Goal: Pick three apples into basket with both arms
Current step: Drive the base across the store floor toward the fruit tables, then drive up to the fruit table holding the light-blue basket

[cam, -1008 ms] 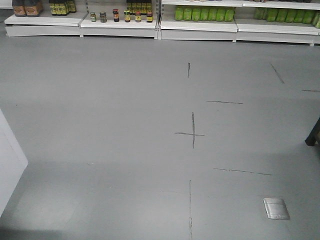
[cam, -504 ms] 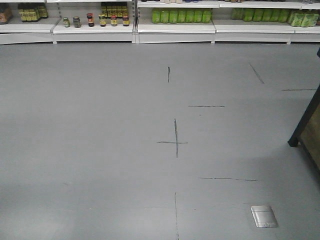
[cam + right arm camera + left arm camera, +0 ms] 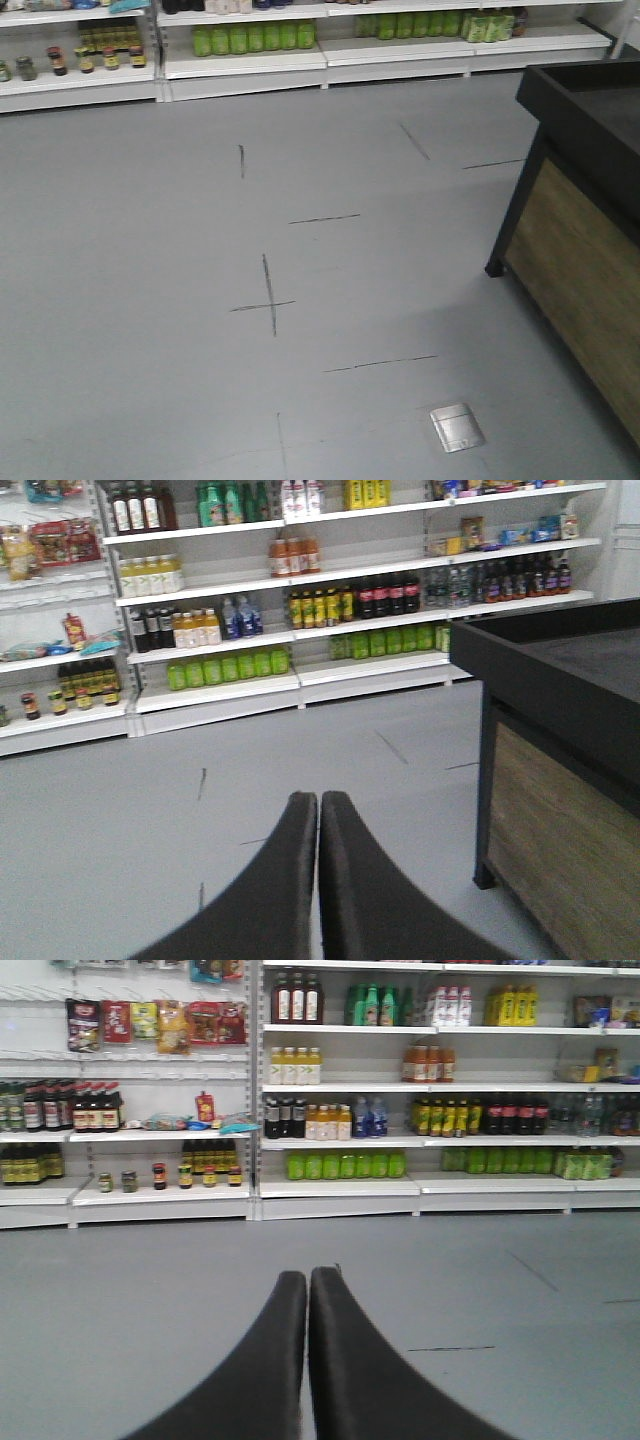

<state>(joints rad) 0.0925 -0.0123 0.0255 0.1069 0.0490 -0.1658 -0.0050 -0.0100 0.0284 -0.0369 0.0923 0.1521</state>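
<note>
Across the grey floor [image 3: 130, 250] of a shop aisle, thin black lines are marked, among them a cross mark [image 3: 268, 302] near the middle of the front-facing view. A small square metal plate [image 3: 456, 427] is set into the floor near the lower edge. At the right edge, a black-topped counter [image 3: 585, 110] with a wood-grain side panel is seen, its dark leg planted on the floor. Along the far wall, white shelves [image 3: 245, 62] are stocked with green bottles [image 3: 250, 38] and small jars [image 3: 110, 60].

In the left wrist view, the left gripper [image 3: 307, 1280] is shown low in the middle. Its two curved black fingers are pressed together, with only a hairline seam between them and nothing pinched. In the right wrist view, the right gripper [image 3: 318, 800] is likewise pressed tight and empty. It is pointed toward the stocked shelves, and the corner of the counter is seen to its right. Where the apples and the basket lie cannot be told from these views.
</note>
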